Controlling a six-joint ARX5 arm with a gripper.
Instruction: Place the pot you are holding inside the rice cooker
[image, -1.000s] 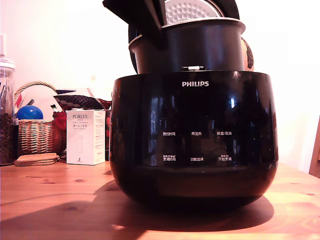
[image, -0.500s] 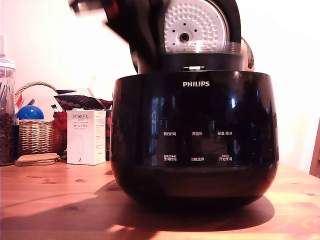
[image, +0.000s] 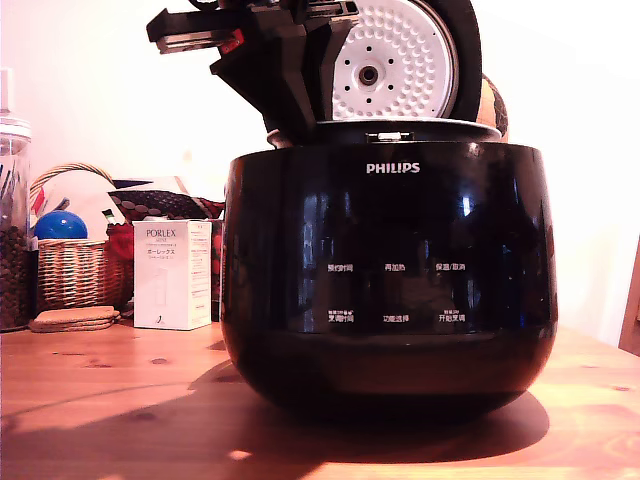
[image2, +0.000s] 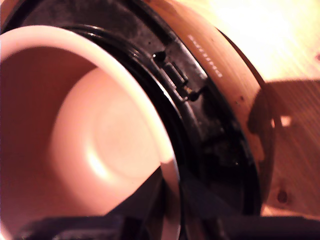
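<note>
The glossy black PHILIPS rice cooker (image: 390, 260) stands on the wooden table, its lid (image: 395, 60) raised with the white dimpled plate showing. The pot (image: 420, 122) sits down inside it, and only its rim shows above the cooker's top edge. My gripper (image: 295, 120) reaches down at the exterior view's left of that rim. In the wrist view the pot (image2: 100, 140) looks washed-out pink inside and lies within the cooker's black top ring (image2: 210, 125). My gripper (image2: 172, 205) is shut on the pot's rim, one dark finger inside and one outside.
At the exterior view's left stand a white PORLEX box (image: 172, 275), a wicker basket (image: 75, 270) with a blue ball (image: 58, 225), a glass jar (image: 12, 230) and cork coasters (image: 72, 318). The wooden table (image: 120, 400) stretches in front.
The pot has gone down from well above the cooker's top into the cooker. My gripper has come down with it, which uncovers the lid's white plate.
</note>
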